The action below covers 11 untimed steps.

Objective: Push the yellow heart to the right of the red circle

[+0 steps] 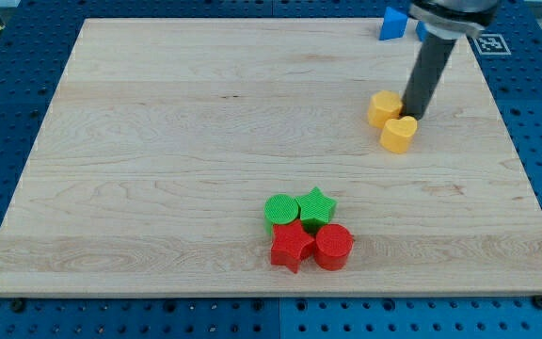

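The yellow heart lies at the view's right, just below and right of a yellow hexagon, touching it. The red circle lies near the view's bottom centre, well below and left of the heart. My tip rests on the board right next to the hexagon's right side and just above the heart. The dark rod rises from it toward the view's top right.
A red star touches the red circle on its left. A green circle and a green star sit just above them. A blue block lies at the board's top edge, partly behind the arm.
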Each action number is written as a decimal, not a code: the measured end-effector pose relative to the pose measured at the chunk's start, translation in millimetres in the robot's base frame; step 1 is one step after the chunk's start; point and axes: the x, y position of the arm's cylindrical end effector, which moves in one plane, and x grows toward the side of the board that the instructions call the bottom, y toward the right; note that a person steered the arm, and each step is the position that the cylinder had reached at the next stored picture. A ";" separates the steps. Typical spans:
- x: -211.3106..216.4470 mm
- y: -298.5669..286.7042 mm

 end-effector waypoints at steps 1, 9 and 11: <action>59.8 -4.8; 99.5 -28.7; 140.9 -40.4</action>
